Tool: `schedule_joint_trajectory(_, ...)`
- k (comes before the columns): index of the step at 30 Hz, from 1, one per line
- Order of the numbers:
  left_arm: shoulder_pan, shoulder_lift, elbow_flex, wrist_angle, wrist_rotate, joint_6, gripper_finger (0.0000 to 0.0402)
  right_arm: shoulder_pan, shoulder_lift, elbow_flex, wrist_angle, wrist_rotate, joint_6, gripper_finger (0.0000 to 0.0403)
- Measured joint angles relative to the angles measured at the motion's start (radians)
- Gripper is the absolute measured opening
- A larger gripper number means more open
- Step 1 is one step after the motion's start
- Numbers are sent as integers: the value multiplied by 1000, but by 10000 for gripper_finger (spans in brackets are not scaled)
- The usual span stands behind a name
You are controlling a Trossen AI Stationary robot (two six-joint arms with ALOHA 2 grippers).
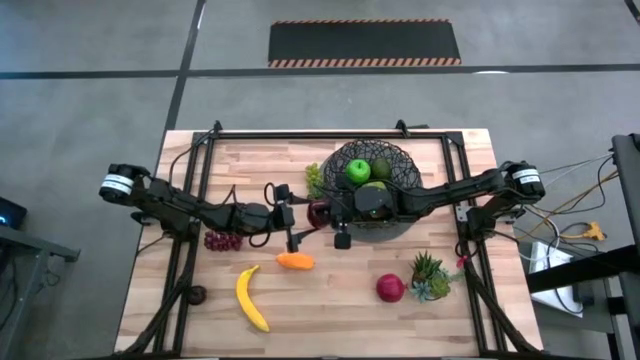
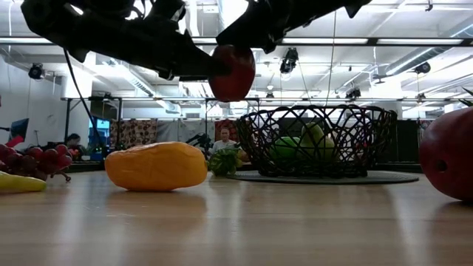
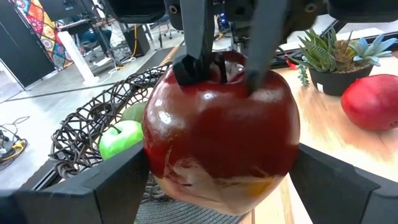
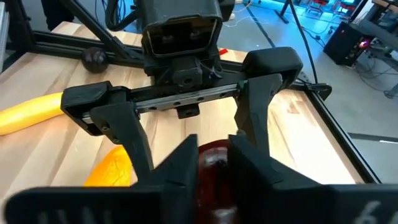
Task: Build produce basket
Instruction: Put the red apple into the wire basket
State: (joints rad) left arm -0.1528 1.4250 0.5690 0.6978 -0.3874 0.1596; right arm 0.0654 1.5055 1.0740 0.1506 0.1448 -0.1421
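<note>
Open tabletop between banana and red fruit by the succulent.

My overhead camera looks straight down on the whole table; the low one sits at tabletop level, facing the room. Both wrist cameras are close in — each frames the same red apple from opposite sides.

Workshop hall around a wooden worktop

Grey concrete floor with a black mat edged in orange stripes beyond the worktop; ceiling strip lights overhead; a seated person and colourful hangings far behind.
</note>
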Motion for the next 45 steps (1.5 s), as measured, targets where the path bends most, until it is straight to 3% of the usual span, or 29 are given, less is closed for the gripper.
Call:
schedule_joint_trajectory(6,0,0,0,-6,-6,0,334,0,-23,0,-77,-2,-16,143)
schedule_joint_trajectory(11,0,-1,1,2,-6,3,334,0,-63,-1,-142,2,-34,154)
schedule_joint_trajectory(18,0,-1,1,4,-8,5,334,0,-70,-2,-156,2,-37,111)
schedule_joint_trajectory(25,1,-1,3,3,-9,5,334,0,-63,-2,-121,3,-43,18)
schedule_joint_trajectory(45,0,-1,-1,2,4,3,334,-1,-62,-2,-108,11,-47,8)
